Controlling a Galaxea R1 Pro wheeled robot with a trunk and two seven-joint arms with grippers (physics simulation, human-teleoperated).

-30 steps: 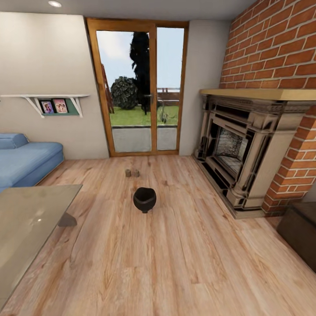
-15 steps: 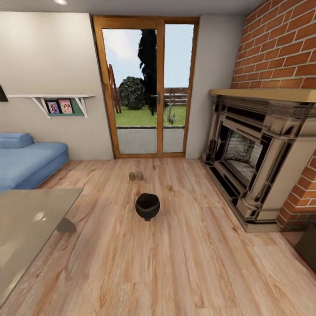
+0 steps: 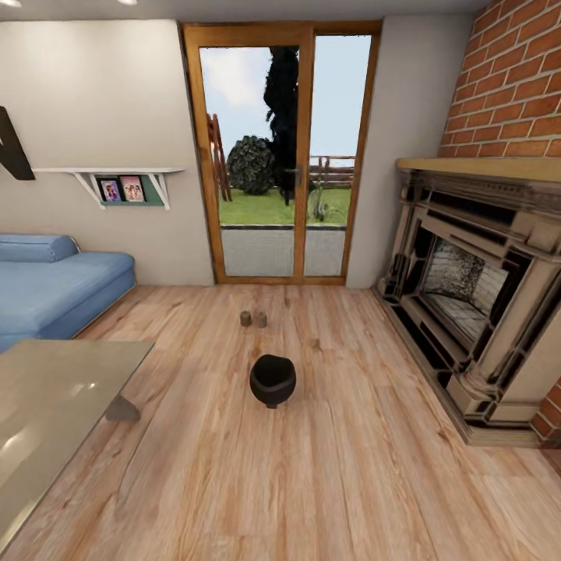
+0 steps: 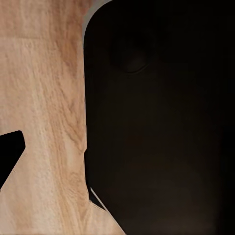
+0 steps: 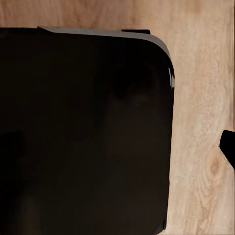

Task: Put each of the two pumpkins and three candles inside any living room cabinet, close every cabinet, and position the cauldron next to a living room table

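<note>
A black round cauldron stands on the light wood floor in the middle of the living room, in the head view. Behind it, toward the glass door, two short stubby brownish candles stand side by side on the floor. The pumpkins, the third candle and the dark wood cabinet are out of view. In the left wrist view a dark sliver of a finger shows over the floor beside the robot's black body. The right wrist view has a similar sliver.
A glass-topped table fills the near left, with a blue sofa behind it. A fireplace in a red brick wall runs along the right. A wood-framed glass door and a wall shelf are at the back.
The whole head view has swung to the left: door, fireplace, cauldron and candles all sit further right in the picture, and the dark cabinet corner at the right has left the frame.
</note>
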